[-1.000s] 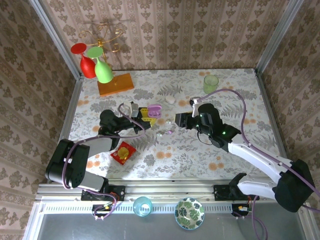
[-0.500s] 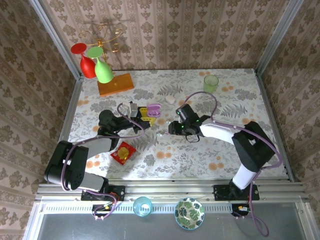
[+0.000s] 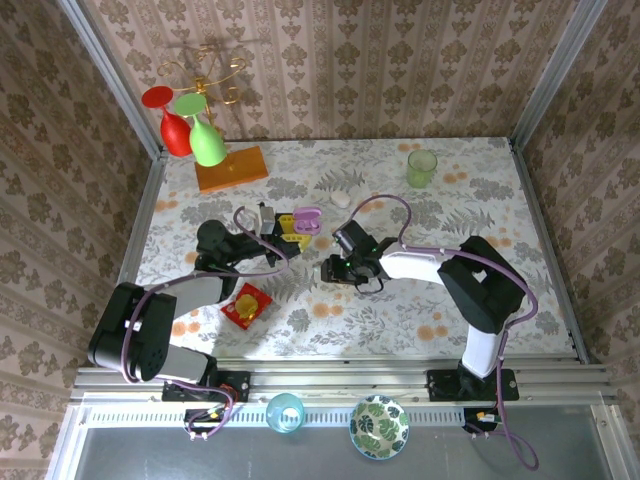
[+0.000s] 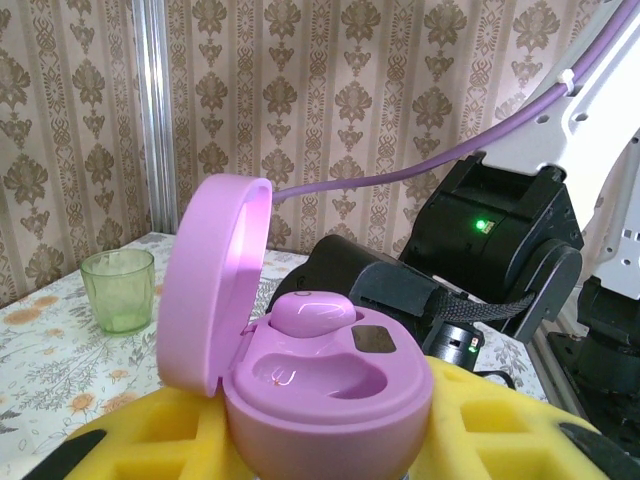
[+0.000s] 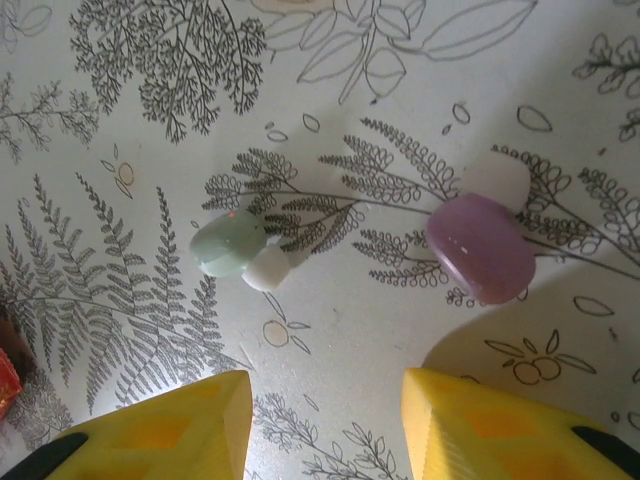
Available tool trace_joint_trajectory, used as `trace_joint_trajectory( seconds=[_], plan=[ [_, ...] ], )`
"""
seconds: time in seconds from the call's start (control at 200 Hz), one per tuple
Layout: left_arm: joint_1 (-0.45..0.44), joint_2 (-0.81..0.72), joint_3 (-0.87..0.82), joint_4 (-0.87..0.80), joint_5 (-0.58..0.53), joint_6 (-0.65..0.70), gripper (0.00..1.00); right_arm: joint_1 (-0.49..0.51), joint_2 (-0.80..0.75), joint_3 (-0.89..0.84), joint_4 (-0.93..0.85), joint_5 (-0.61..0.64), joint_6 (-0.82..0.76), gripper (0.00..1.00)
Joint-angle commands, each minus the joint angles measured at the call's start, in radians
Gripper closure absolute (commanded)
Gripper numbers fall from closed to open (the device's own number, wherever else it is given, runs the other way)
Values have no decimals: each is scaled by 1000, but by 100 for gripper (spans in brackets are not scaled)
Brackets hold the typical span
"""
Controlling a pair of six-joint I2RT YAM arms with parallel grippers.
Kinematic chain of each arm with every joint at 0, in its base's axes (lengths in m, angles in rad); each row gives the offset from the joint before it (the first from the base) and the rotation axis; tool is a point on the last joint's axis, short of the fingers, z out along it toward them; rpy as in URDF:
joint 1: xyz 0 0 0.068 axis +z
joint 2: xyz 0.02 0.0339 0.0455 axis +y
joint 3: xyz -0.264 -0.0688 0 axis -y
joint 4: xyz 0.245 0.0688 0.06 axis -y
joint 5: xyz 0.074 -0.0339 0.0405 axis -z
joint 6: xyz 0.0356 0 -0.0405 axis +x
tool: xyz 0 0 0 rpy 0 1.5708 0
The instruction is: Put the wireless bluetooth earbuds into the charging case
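Two earbuds [image 5: 228,245] lie on the tabletop [image 5: 390,330] just beyond the released right claw [image 5: 325,388], while the left claw [image 4: 322,452] grips the open pink case [image 4: 300,375].

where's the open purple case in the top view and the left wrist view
top external: purple case, left of centre, held by left end effector
left wrist: centre foreground, lid raised at left
shared landmark: green cup, upper right from above, left edge at the wrist
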State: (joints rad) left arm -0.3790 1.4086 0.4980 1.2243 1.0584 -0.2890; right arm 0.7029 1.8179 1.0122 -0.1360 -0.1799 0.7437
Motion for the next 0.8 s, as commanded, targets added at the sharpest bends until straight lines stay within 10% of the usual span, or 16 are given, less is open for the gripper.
trace_joint_trajectory(
  seconds=[0.0, 0.795],
  plan=[
    [3, -26, -7, 37, 3, 24, 83, -19, 30, 38, -26, 84, -5, 56],
    [9, -23, 2, 14, 2, 28, 82, -97, 133, 195, -59, 108, -92, 60]
  ],
)
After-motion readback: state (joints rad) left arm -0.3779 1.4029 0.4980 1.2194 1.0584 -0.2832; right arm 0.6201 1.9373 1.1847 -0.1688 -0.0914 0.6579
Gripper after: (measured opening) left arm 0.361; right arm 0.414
